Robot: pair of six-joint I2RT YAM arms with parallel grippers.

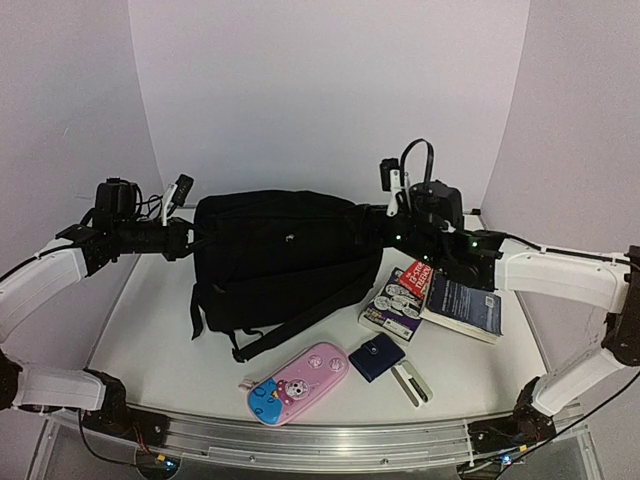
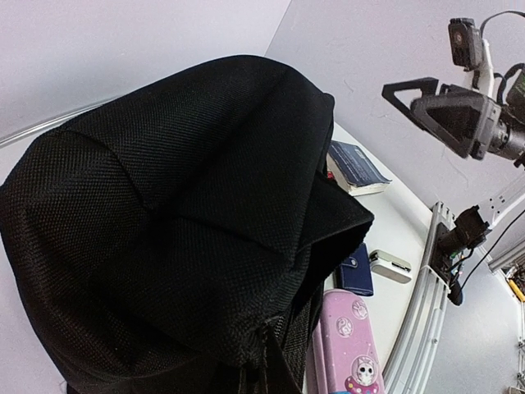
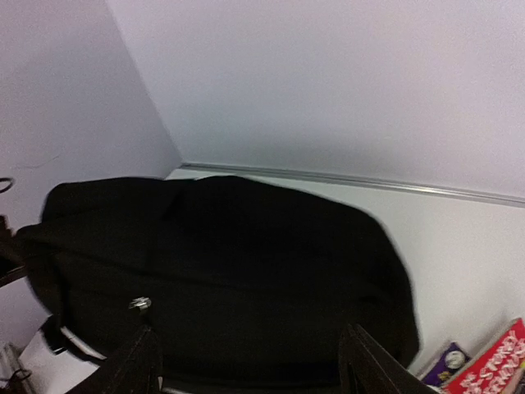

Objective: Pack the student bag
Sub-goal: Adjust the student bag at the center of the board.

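The bag (image 1: 275,255), a slumped heap of coarse black woven fabric with loose straps, fills the middle of the smooth white table (image 1: 150,340). The left claw (image 1: 182,238) is closed on its left edge, fingers buried in bunched cloth. The right claw (image 3: 250,332) gapes wide at the bag's right end, its dark wedge-shaped fingers (image 3: 139,369) holding nothing. Lower centre lie a glossy, rounded pink case (image 1: 298,383) and a square navy wallet (image 1: 377,357).

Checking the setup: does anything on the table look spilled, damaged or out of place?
Nothing spilled or damaged. Only the large black fabric backpack lies slumped, and the paperback books beside it overlap crookedly.
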